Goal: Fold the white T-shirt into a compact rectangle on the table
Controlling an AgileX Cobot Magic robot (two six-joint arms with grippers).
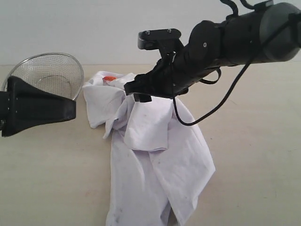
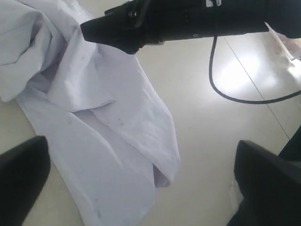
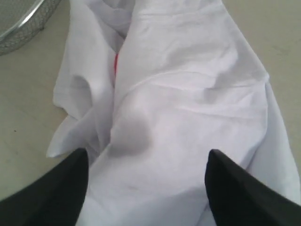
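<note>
Plainly, the shirt (image 1: 155,160) is being gripped by neither left gripper (image 2: 141,143) nor right gripper (image 3: 146,155) — both spread; all folding remaining.

White T-shirt (image 1: 155,160): hem cut off at 6 o'clock edge, exterior view; red print (image 3: 115,63) mostly buried in folds; neck tag (image 1: 109,78) too small to read. Wire-mesh bowl (image 1: 51,70), 9 o'clock: lower half behind left gripper (image 1: 61,108).

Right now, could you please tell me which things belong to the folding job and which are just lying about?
For the job:
wrinkled white cotton T-shirt
pale beige wood-grain table

Just lying about:
silver wire-mesh bowl
</note>
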